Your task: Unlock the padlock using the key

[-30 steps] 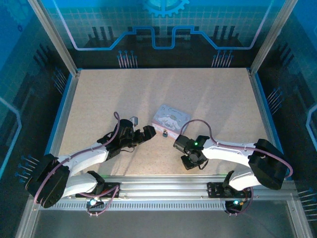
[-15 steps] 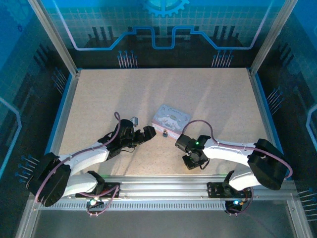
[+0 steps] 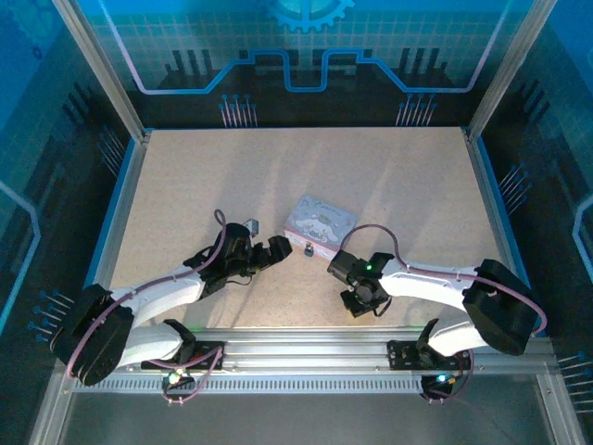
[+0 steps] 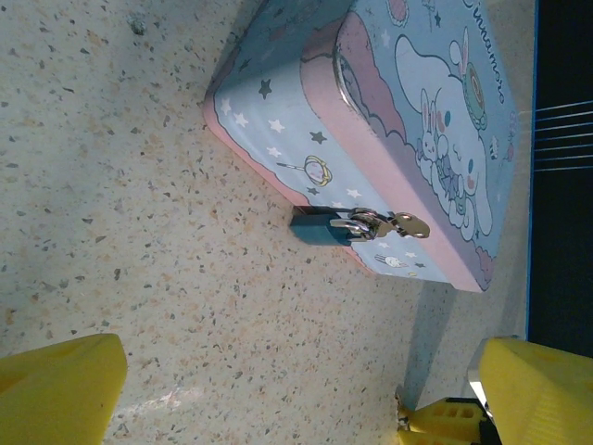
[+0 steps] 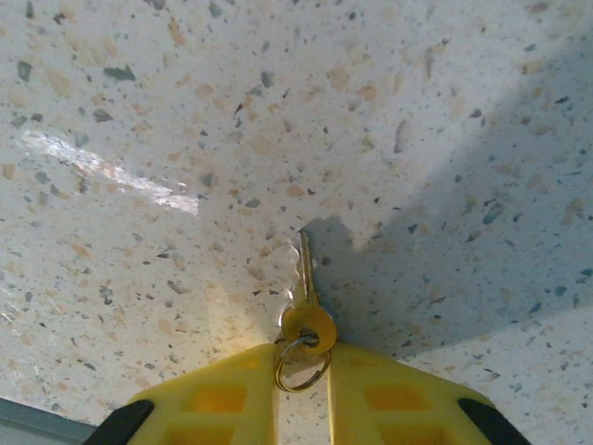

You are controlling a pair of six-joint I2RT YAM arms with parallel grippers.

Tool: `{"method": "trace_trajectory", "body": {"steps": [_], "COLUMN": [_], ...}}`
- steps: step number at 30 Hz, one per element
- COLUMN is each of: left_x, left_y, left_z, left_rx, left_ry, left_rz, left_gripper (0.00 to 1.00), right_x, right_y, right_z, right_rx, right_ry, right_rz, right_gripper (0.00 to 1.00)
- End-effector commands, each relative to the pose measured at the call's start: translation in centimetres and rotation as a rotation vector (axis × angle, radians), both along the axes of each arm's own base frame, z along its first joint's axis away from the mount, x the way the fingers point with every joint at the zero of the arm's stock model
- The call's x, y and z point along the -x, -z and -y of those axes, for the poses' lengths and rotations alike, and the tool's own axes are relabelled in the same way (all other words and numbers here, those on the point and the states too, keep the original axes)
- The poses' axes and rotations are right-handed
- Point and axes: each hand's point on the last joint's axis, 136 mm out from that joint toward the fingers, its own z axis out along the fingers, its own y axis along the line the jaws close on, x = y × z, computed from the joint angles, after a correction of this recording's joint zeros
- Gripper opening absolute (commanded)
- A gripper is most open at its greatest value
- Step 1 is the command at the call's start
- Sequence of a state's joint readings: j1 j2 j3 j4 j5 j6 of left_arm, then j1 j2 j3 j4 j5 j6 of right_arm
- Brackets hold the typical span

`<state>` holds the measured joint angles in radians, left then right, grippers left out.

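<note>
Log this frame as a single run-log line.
left gripper open, facing padlock | right gripper part open over key | padlock on tin latch, key not inserted

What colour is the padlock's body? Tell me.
Dark teal-blue; the padlock shows best in the left wrist view.

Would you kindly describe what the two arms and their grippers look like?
Both arms have white link shells with black joints and wrist housings. A pinkish-purple cable loops along the left arm and the right arm. A green light glows on the right wrist. The left gripper and right gripper have blocky bright yellow fingers.
</note>
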<state>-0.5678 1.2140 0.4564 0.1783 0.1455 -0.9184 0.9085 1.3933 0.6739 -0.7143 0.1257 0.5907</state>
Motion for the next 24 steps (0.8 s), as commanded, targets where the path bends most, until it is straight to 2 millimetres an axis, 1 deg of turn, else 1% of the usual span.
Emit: {"method": "trace_trajectory", "body": {"steps": [1,6,13,18,21,24], "left_x": [-0.3,-0.3,-0.3,-0.3,-0.2,-0.2], "left_y": [-0.4,-0.4,-0.6,-0.9,-1.2,-1.4], "left_z": [0.4,0.4,0.4,0.5,0.5,0.5], "left_rx": [0.003,0.003,0.006,0.010,0.014,0.016], "left_ry": [0.001,0.001,0.003,0.008,0.010,0.009], "left_rz": [0.004,0.005,0.009,0.013,0.018,0.024], "left_gripper": [0.99,0.99,0.99,0.99,0.99,0.99], "right_x": [-0.1,-0.2,-0.3,-0.5,-0.9,-1.7], "right_y": [0.3,0.2,-0.2,-0.6,-1.1,-2.0], "right_z": [0.7,0.7,0.7,0.6,0.3,0.0], "right_rx": [0.019,0.015,-0.001,-0.029,-0.057,-0.105], "right_ry": [0.012,0.011,0.013,0.011,0.012,0.010], "right_rz": [-0.004,-0.002,0.010,0.029,0.044,0.075], "right_gripper": [0.19,0.15,0.12,0.07,0.10,0.16]}}
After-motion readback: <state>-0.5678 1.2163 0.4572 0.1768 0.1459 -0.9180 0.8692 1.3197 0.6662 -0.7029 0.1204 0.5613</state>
